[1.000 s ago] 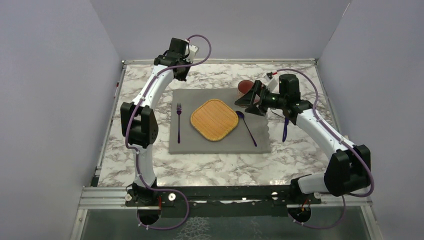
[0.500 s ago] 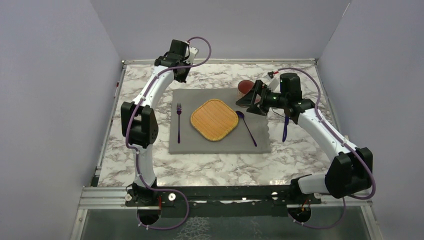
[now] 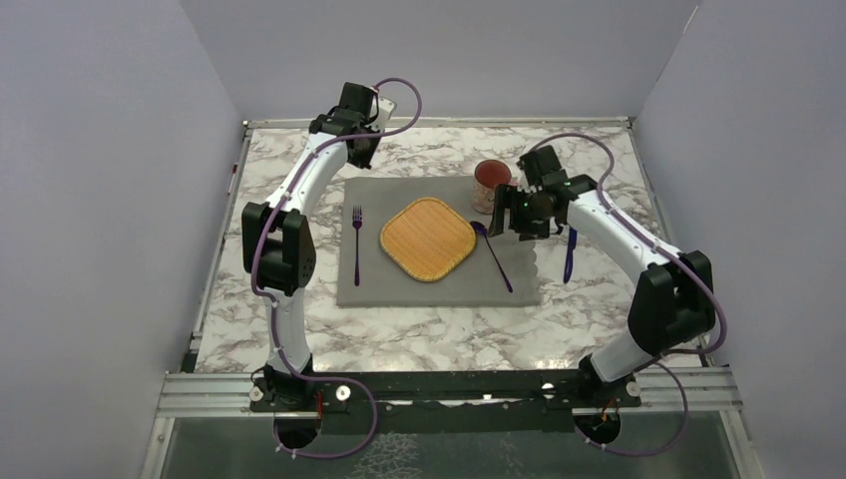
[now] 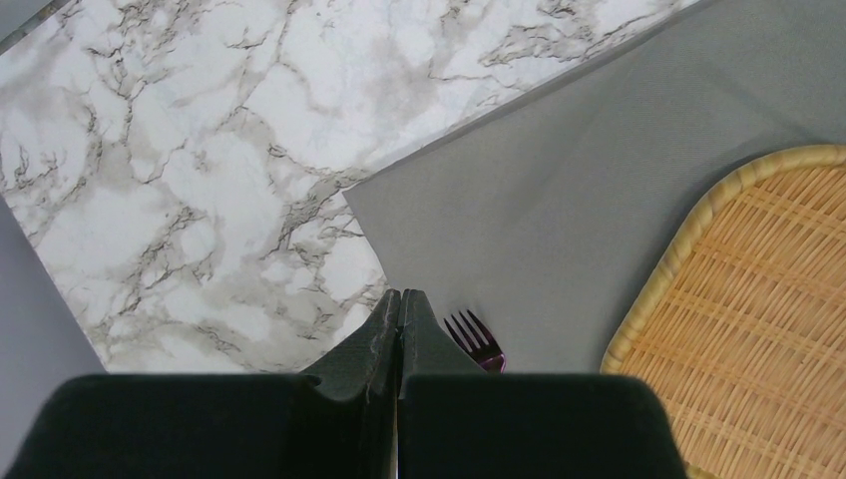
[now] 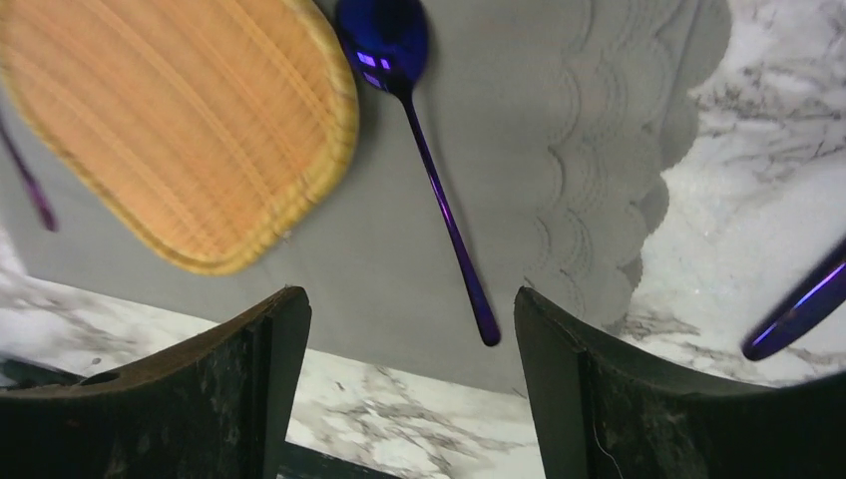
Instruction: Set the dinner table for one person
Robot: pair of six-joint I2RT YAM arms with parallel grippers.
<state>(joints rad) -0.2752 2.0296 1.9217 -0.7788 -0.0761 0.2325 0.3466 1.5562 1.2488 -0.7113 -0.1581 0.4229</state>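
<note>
The marble dinner table point(image 3: 419, 334) carries a grey placemat point(image 3: 439, 284). On the mat lie a woven square plate point(image 3: 427, 239), a purple fork point(image 3: 356, 244) to its left and a purple spoon point(image 3: 492, 255) to its right. A red cup point(image 3: 491, 183) stands at the mat's far right corner. A purple knife point(image 3: 569, 254) lies on the marble just right of the mat. My right gripper point(image 3: 511, 222) hovers open beside the cup, above the spoon point(image 5: 439, 200), holding nothing. My left gripper point(image 4: 399, 299) is shut and empty over the mat's far left corner, above the fork tines point(image 4: 477, 342).
Lavender walls enclose the table on the left, back and right. A metal rail point(image 3: 449, 384) with both arm bases runs along the near edge. The mat's scalloped right edge point(image 5: 599, 200) lies between spoon and knife point(image 5: 798, 304).
My right gripper has drawn back from the red cup, swung rightward and turned down toward the spoon, its jaws narrowing a little. The cup stands free. The left arm has not moved.
</note>
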